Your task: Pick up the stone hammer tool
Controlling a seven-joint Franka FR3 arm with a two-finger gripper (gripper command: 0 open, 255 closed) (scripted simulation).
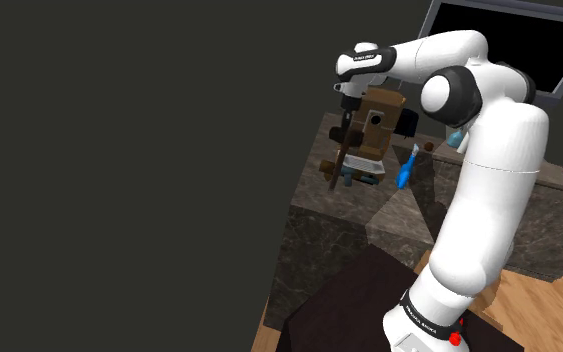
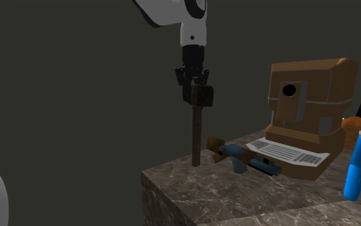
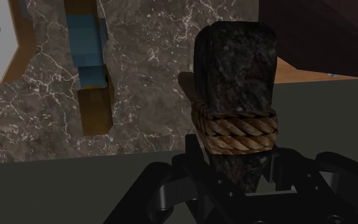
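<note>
The stone hammer (image 2: 202,96) hangs upright in the second exterior view, its dark stone head on top and its brown handle (image 2: 197,138) pointing down. The handle's end sits at or just above the dark marble counter (image 2: 236,199), near that counter's left edge. My black gripper (image 2: 193,82) is shut on the stone head from above. In the wrist view the rough stone head (image 3: 234,63), bound with rope (image 3: 238,130), is clasped between my fingers (image 3: 238,181). From the shoulder view the gripper (image 1: 347,115) holds the hammer (image 1: 339,155) beside a brown box.
A brown boxy device (image 2: 310,103) stands on the counter to the hammer's right. A blue and brown tool (image 2: 243,157) lies between them, seen too in the wrist view (image 3: 88,57). A blue spray bottle (image 2: 358,160) stands further right. A dark wall lies left of the counter.
</note>
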